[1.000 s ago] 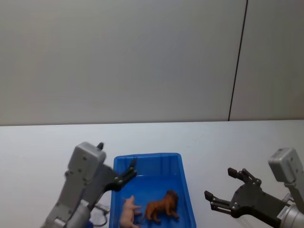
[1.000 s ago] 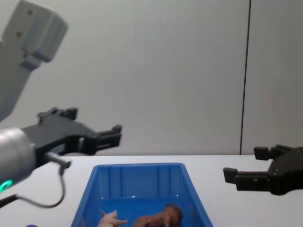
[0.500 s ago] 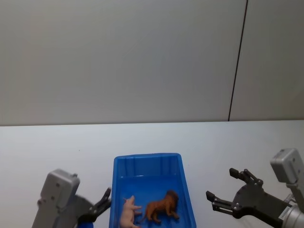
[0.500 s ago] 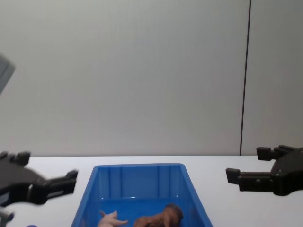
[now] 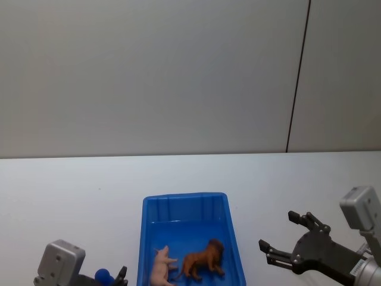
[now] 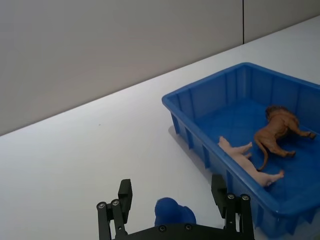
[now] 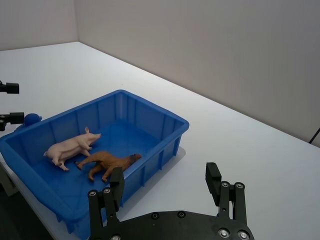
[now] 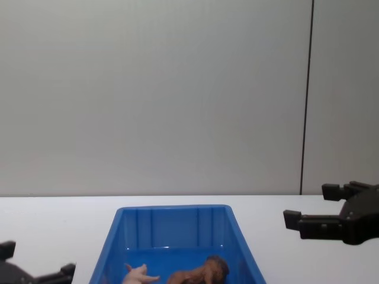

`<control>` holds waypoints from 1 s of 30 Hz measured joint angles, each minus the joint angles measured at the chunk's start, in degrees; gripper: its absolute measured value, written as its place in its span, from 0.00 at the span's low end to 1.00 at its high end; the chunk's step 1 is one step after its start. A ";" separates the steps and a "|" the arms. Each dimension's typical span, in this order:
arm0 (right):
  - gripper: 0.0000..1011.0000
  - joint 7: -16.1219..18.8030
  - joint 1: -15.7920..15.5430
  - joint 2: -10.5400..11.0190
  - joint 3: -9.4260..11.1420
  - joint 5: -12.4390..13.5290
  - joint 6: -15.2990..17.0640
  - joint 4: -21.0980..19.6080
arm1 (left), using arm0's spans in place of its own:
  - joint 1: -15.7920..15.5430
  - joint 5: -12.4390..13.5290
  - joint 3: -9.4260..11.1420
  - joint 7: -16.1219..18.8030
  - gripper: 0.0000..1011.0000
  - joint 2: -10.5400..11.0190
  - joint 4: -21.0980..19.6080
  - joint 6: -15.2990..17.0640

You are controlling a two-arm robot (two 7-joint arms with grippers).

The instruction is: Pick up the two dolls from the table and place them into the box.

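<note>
I see both dolls, the lion (image 5: 203,260) and the pig (image 5: 160,266), lying side by side inside the blue box (image 5: 184,201); my left gripper (image 6: 173,209) and right gripper (image 5: 288,236) hang spread and empty on either side of it.

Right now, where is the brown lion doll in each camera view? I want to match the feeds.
Head view: the lion doll stands in the blue box, near its right wall.
Left wrist view: lion doll on the box floor, beyond the pig doll.
Right wrist view: lion doll just nearer the camera than the pig.
Chest view: lion doll at the bottom edge, inside the box.
Shared landmark: the pig doll lying beside it.
</note>
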 joint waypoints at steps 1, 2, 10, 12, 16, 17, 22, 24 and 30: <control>0.99 0.00 -0.01 0.00 0.00 0.00 0.00 0.00 | 0.01 -0.09 -0.01 -0.24 0.99 -0.12 0.37 -0.10; 0.99 0.00 -0.01 0.01 0.00 0.01 0.00 0.00 | -0.01 -0.22 -0.02 -0.67 0.99 -0.31 0.95 -0.20; 0.99 0.00 -0.04 0.04 0.00 0.02 0.00 0.00 | -0.79 -0.43 -0.03 -3.23 0.99 -1.62 4.27 -0.53; 0.99 0.00 -0.04 0.05 0.00 0.02 0.00 0.00 | -0.94 -0.43 -0.03 -3.70 0.99 -1.82 4.73 -0.53; 0.99 0.00 -0.04 0.05 0.00 0.02 0.00 0.00 | -1.55 -0.34 -0.03 -5.11 0.99 -2.57 6.39 -0.07; 0.99 0.00 -0.04 0.05 0.00 0.02 0.00 0.00 | -1.78 -0.24 -0.03 -5.50 0.99 -2.81 6.93 0.22; 0.99 0.01 -0.04 0.05 0.00 0.02 0.00 0.00 | -2.37 0.19 -0.03 -6.72 0.98 -3.44 8.27 1.29; 0.99 0.01 -0.04 0.05 0.00 0.02 0.00 0.00 | -2.54 0.32 -0.05 -6.99 0.93 -3.61 8.62 1.62; 0.99 0.01 -0.03 0.05 0.00 0.02 0.00 0.00 | -3.08 0.98 -0.20 -7.64 0.76 -4.14 9.60 2.72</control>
